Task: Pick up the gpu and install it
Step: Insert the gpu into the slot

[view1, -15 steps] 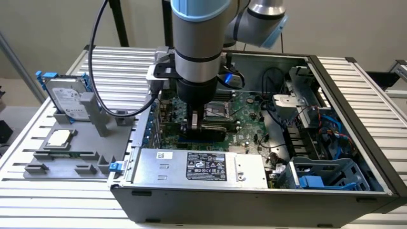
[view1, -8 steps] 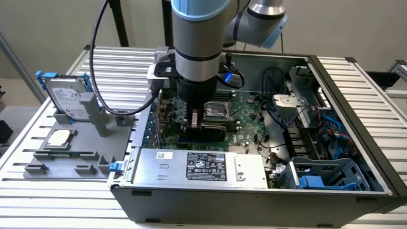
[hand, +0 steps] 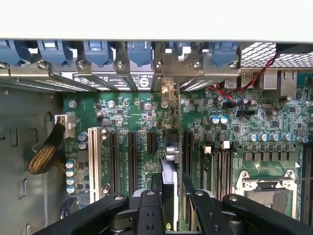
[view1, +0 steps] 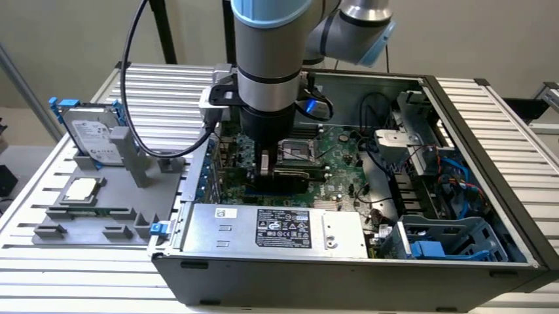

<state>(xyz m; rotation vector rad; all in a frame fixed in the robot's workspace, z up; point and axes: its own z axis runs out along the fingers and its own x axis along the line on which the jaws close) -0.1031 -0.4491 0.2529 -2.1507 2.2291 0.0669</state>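
Exterior view has the arm (view1: 262, 59) reaching straight down into the open PC case (view1: 367, 268), with the gripper (view1: 277, 171) sitting low over the green motherboard (view1: 336, 147), near the square CPU socket (view1: 302, 149). Wrist view tells the rest: the two black fingers (hand: 149, 208) are pinched on the gpu (hand: 168, 174), a thin card held edge-on and upright, so it reads as a narrow strip with a pale edge and a small silver part at its far end. It sits right over the board in line with the expansion slots (hand: 132, 161); I can't tell whether it's actually seated in one. I count about four long black slots plus one white slot (hand: 92, 164), all parallel. Along the case's back wall there's a row of six blue plastic clips (hand: 98, 51) above the shiny metal slot covers (hand: 168, 66). A braided yellowish cable (hand: 45, 154) plugs in at the board's edge, and a red-and-black wire pair (hand: 254, 73) runs near the perforated vent. Outside the case, on the exterior view's left, a grey tray (view1: 88, 216) holds one silver hard drive (view1: 91, 134) in a blue frame, standing on edge, and one small square silver chip (view1: 80, 190) lying flat. The grey metal power supply (view1: 275, 229), with its black label, is at the near end of the case.
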